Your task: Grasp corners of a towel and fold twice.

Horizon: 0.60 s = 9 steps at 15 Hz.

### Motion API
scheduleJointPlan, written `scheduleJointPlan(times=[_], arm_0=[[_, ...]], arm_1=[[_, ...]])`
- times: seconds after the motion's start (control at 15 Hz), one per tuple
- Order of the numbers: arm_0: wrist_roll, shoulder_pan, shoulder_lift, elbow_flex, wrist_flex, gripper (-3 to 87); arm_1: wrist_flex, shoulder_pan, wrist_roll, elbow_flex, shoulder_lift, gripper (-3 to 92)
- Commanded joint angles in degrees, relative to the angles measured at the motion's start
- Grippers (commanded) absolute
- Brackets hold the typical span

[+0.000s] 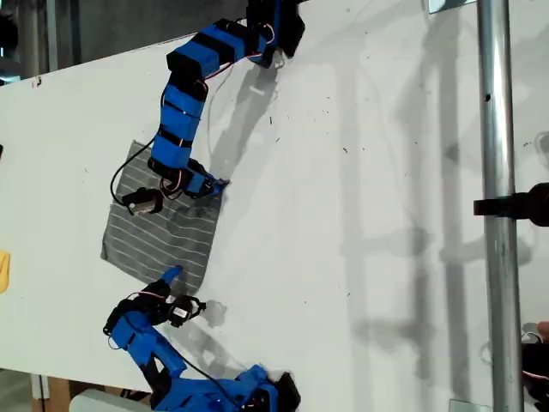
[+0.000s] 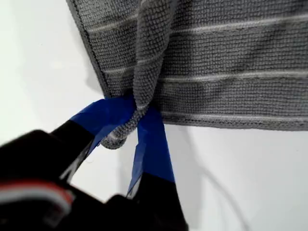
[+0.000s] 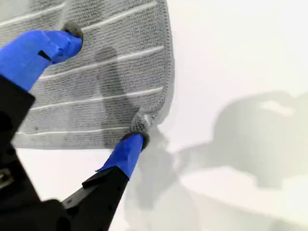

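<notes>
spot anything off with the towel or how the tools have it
One oddity: my first tool has its towel corner bunched into a rolled ridge. My second tool is open, one finger on the cloth, one at the corner, not gripping.

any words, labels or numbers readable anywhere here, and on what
None can be read in any view.
The towel carries only thin white stripes, no tag or print.
My first pincer and my second pincer show plain blue and black parts, no readable markings.
The table has only dark specks.
</notes>
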Motion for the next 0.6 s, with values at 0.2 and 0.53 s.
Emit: scheduleJointPlan(times=[0.2,0.53], arm_0=[[-1.67,-2.46,-6.86,-4.66,0.53,20.3],[-1.76,0.00,-5.45,-4.57,1.58,-2.8]], arm_1=[[0.70,-0.97,0.88,-0.18,4.75,-0.2],[0.53,-0.53,1.23,0.79,5.19,-0.2]])
